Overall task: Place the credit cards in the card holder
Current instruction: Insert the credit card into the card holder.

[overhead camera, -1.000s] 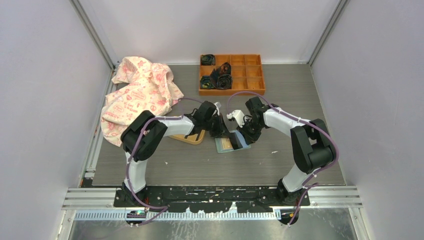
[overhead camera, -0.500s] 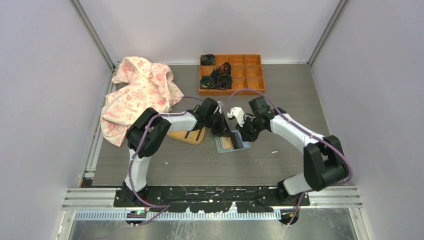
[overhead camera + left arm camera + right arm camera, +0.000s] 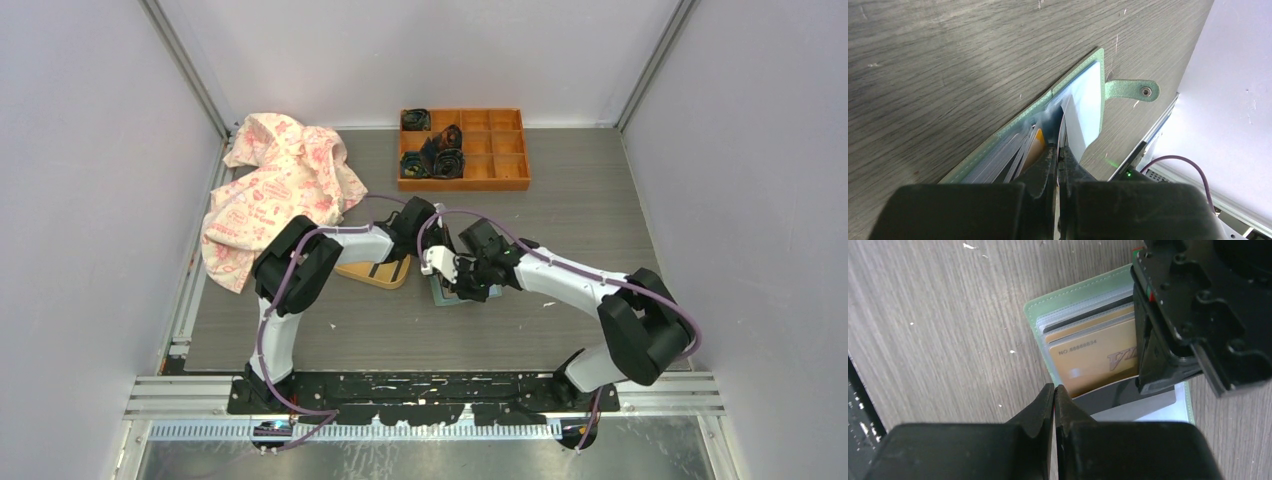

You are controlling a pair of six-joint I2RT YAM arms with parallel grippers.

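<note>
Left wrist view shows us the card holder (image 3: pixel 1090 90) open on the tabletop (image 3: pixel 948 60), long axis diagonal, snap tab (image 3: pixel 1133 90) pointing off its far end. Jaws of our left gripper (image 3: pixel 1058 156) pinch a clear sleeve (image 3: pixel 1074 127); those of our right gripper (image 3: pixel 1054 392) sit pressed together beside its orange card (image 3: pixel 1093 360).

Diffuse overhead light fills the top view evenly and brightly. The arms cast only soft, short shadows on the grey table (image 3: pixel 600 230), and the pale walls (image 3: pixel 90 150) carry a faint lilac cast. In both wrist views the near black fingers (image 3: pixel 1043 170) are dark, featureless and out of focus, while the card holder (image 3: pixel 1075 100) and the table's grain stay sharp. At the right of the left wrist view the wall looks washed out.
</note>
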